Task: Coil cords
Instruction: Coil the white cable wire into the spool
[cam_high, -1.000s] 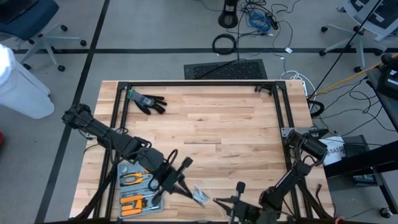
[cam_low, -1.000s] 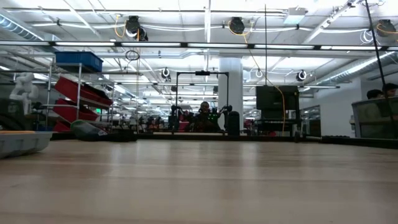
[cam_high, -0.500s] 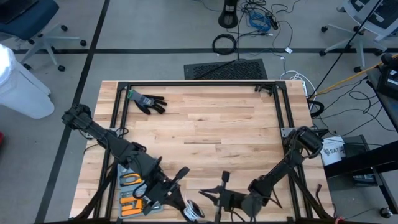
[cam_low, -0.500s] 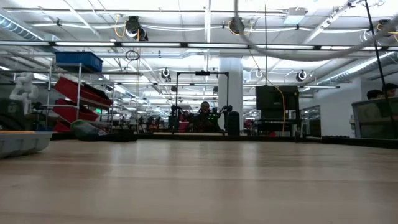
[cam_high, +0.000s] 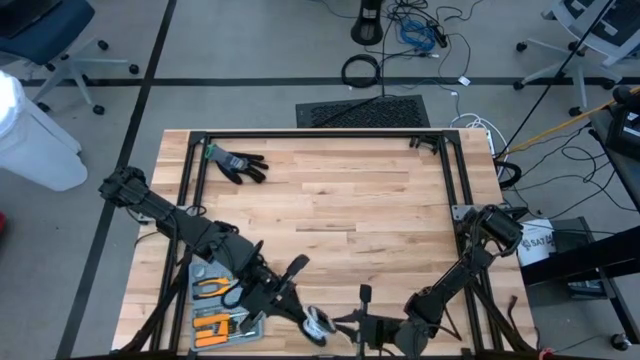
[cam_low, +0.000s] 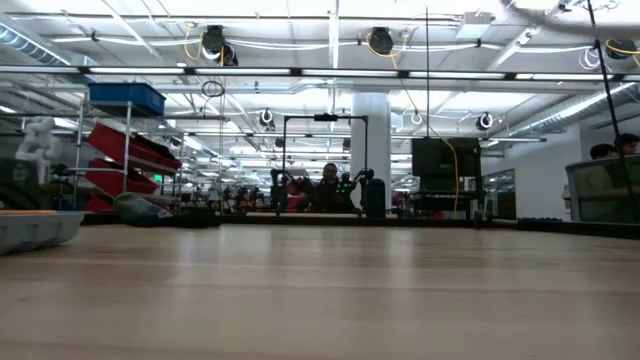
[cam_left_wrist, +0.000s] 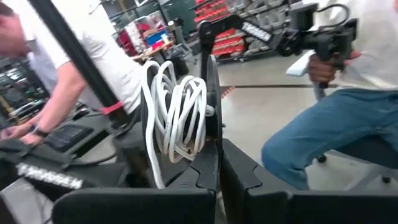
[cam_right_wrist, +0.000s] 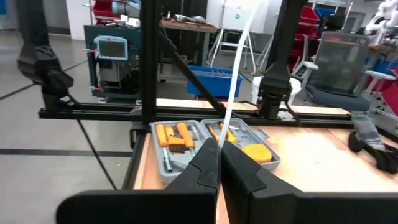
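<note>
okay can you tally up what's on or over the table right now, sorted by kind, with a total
White cord, bundled in loops: 1
Black glove: 1
Grey tool tray with orange-handled tools: 1
Robot grippers, left gripper shut on the cord's black spool and right gripper shut on the cord: 2
Total: 5

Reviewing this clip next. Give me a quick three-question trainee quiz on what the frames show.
1. True or false: the left gripper is shut on the white cord.
2. Where does the black glove lie: A) far left part of the table, B) inside the grey tool tray, C) in the right gripper?
3. What does the right gripper pinch?

Key: 1 false. 2 A. 3 A strand of the white cord, running up from its shut fingertips.
</note>
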